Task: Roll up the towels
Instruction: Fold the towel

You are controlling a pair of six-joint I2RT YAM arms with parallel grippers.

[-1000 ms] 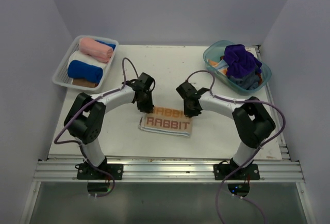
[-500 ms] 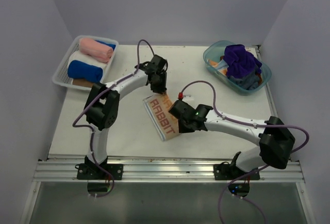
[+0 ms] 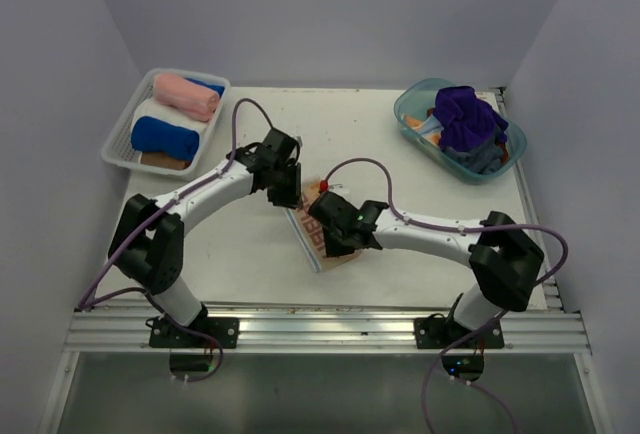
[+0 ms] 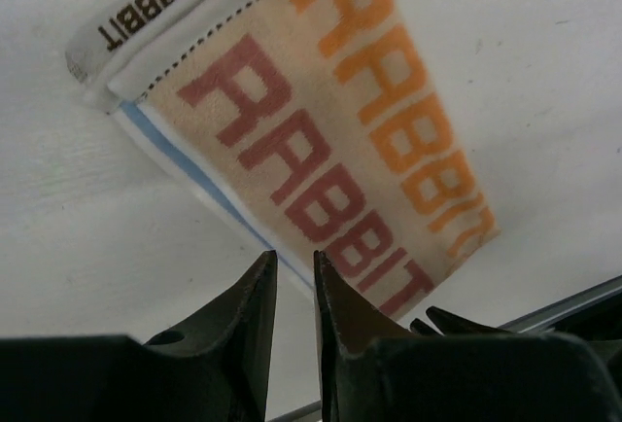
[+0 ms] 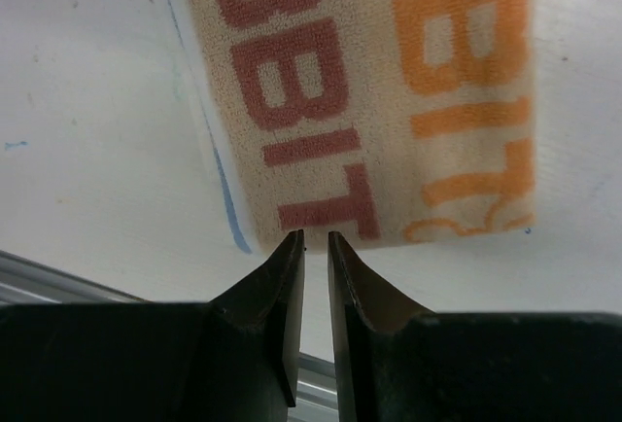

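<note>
ok so from the top: a second ago the RABBIT towel [image 3: 320,250] lies square-on mid-table with the lettering straight across. Now it's swung onto a diagonal just below centre frame, low corner close to the front rail [image 3: 330,319]. My read: it's being lined up for rolling, no roll started yet. The left gripper [image 3: 287,192] sits at its upper end and the right gripper [image 3: 332,228] is on top of it. There's plenty of bare table [image 3: 420,174] above and on both sides. The basket [image 3: 118,152] of rolled towels [image 3: 165,139] upper left and the tub [image 3: 412,104] upper right are well apart. Left wrist view: the left gripper [image 4: 293,259] is a narrow slit with nothing pinched, tips right at the towel's blue-trimmed long edge, rail at lower right. Right wrist view: the right gripper [image 5: 313,239] is also nearly closed and empty, at the towel's short end, rail at lower left.
</note>
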